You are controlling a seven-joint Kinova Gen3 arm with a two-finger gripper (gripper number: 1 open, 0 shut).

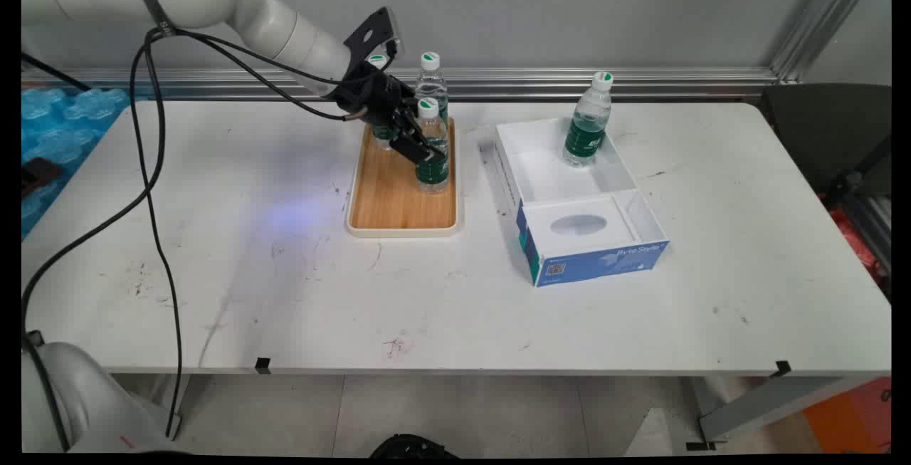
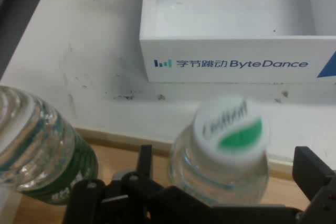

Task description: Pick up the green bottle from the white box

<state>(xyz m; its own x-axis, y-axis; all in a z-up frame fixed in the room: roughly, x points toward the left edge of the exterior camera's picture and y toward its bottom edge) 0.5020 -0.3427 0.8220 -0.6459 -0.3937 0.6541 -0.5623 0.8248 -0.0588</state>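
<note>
While the white table spreads across most of the main view, an open white and blue box lies on its right half, holding one upright water bottle in its far corner. Left of the box, well clear of it, sits a wooden tray with a pale rim, and three more bottles stand on it, two of them at its far end. From the upper left the white arm reaches down over the tray. Its black gripper straddles the nearest bottle, a finger on either side of the body below the white cap; the fingers do not press the plastic.
</note>
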